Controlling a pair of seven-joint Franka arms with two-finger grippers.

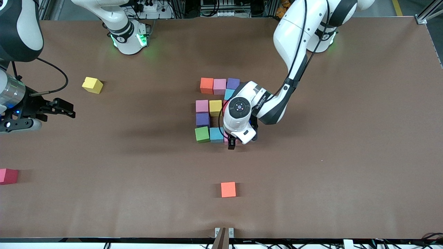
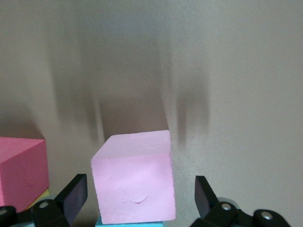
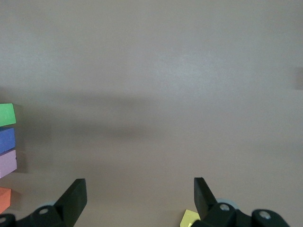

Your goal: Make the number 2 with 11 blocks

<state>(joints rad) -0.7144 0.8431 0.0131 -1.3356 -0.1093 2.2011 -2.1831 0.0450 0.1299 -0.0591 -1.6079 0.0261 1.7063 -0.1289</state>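
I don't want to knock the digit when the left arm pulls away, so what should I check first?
1. Left gripper open, with gaps on both sides of the pink block: ok.
2. Pink block beside the light blue block in the bottom row: ok.
3. Middle row's third cube, hidden under the left arm: cannot tell.
4. Right gripper open and waiting at its end of the table, away from the digit: ok.

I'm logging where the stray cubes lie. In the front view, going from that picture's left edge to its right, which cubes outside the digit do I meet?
Red cube → yellow cube → orange cube, the one nearest the front camera.
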